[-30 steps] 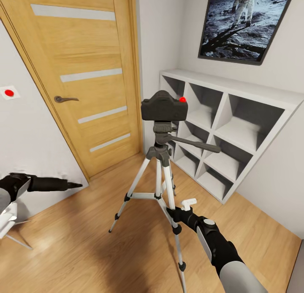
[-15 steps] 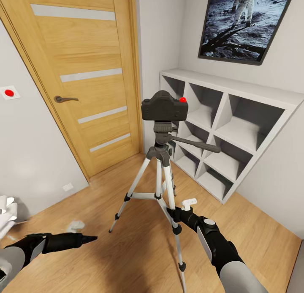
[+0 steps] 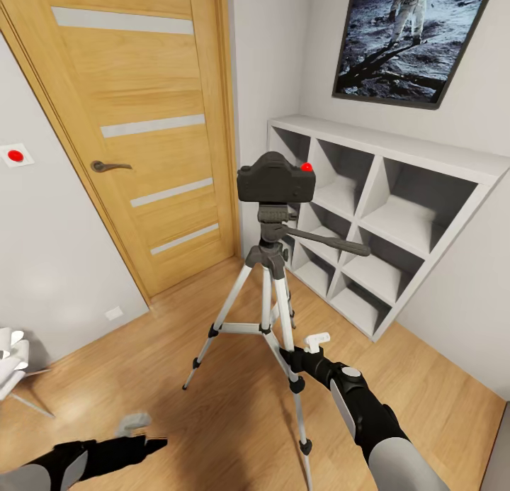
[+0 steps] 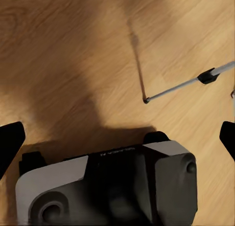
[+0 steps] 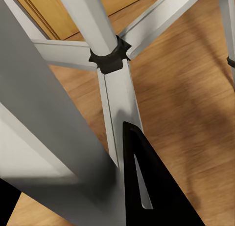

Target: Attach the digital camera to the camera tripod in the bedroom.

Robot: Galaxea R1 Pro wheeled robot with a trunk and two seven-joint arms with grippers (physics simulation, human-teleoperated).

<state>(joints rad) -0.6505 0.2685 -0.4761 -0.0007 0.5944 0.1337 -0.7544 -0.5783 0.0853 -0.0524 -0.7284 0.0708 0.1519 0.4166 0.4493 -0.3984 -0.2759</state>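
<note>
Left gripper (image 3: 157,443) lower, nearer the floor (image 3: 212,420)

The digital camera (image 3: 275,180) is matte black with one bright red dot by a top corner. Under it, the camera tripod (image 3: 267,314) has silver legs, black joints and feet, and a dark grey head. Around the tripod, the floor (image 3: 177,413) is light honey wood planks, the door (image 3: 142,122) tan with pale stripes, the cube shelves (image 3: 382,222) white, and the poster (image 3: 411,37) grey-black moonscape.

wooden door (image 3: 149,130), white cube shelves (image 3: 382,215), plank floor (image 3: 212,420)
</note>
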